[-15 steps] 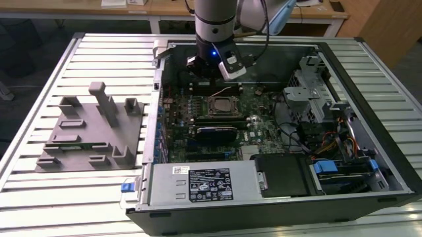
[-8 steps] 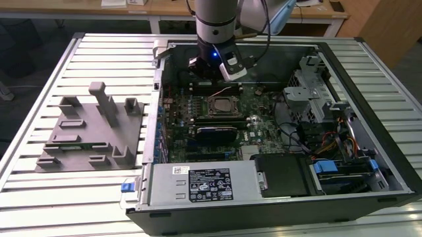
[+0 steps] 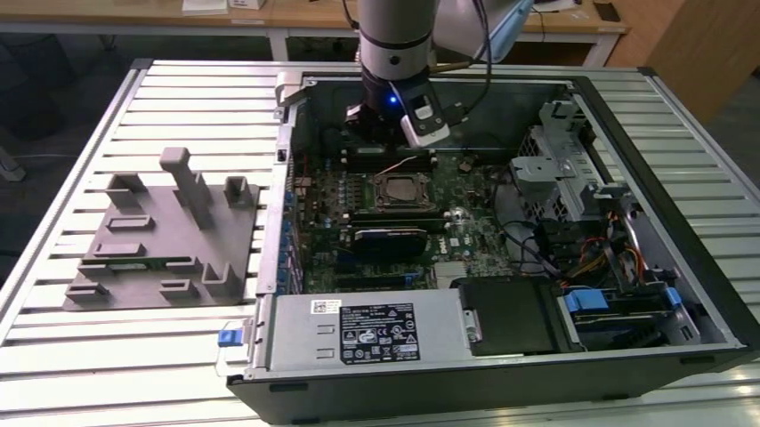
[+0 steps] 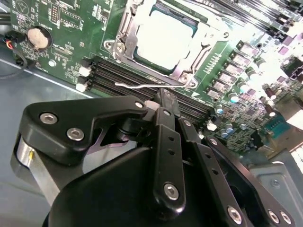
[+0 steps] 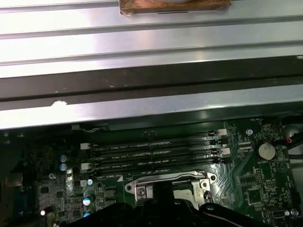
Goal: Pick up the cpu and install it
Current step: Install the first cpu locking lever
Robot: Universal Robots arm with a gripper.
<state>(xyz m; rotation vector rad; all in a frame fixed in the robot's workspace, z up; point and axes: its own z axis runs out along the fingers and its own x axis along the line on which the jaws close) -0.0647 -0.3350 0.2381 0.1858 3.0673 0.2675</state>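
Grey plastic made up the tray (image 3: 160, 236) on the exterior view's left, its upright holders standing on the slatted metal table (image 3: 71, 356) just beside the open computer case (image 3: 499, 374). Inside the case lay the green motherboard (image 3: 392, 213), and near its middle sat the black-framed socket (image 3: 400, 189). In the second wrist view the cpu (image 4: 163, 35) rested in that socket, its silvery-white top showing inside the metal frame (image 4: 187, 71), with a thin wire lever (image 4: 142, 86) sticking up at an angle from the frame's corner and the dark memory slots (image 4: 123, 75) just beside it. A round coin battery (image 4: 38, 39) sat further off on the board. The gripper (image 4: 163, 97) hung over the memory slots, near the socket and apart from the chip, its black fingers (image 4: 165, 113) drawn together and grasping nothing. In the exterior view the arm (image 3: 396, 36) came down at the far side of the case, a blue light glowing on its wrist. On the exterior view's right stood the drive cage (image 3: 570, 151) and bundled cables (image 3: 594, 258).
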